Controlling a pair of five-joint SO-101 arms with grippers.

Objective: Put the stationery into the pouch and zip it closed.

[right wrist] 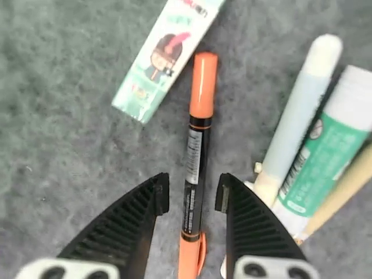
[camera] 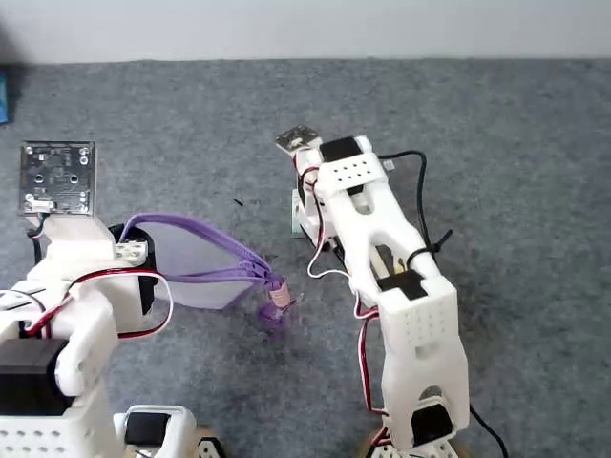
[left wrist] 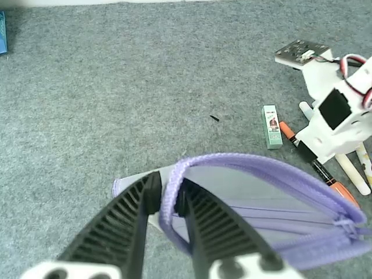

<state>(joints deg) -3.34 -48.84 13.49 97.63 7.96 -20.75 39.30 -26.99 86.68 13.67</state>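
The left fingers (left wrist: 152, 196) are closed on the purple pouch (left wrist: 250, 192), pinching its zip-edged rim between their tips. From the pinch the rim arches up and runs off to one side, and the pouch's pale body lies on the grey counter (left wrist: 116, 70) just past the fingertips.

The right fingers (right wrist: 158, 195) are spread apart and point down at the counter. They straddle an orange marker (right wrist: 197, 116), which lies lengthwise in the gap with a little room on each side. Its capped end reaches out beyond the fingertips, where a green box (right wrist: 165, 52) lies slanted just beside it. Outside one finger a white pen (right wrist: 302, 110), a glue stick (right wrist: 328, 157) and a pale stick (right wrist: 349, 186) lie close together.
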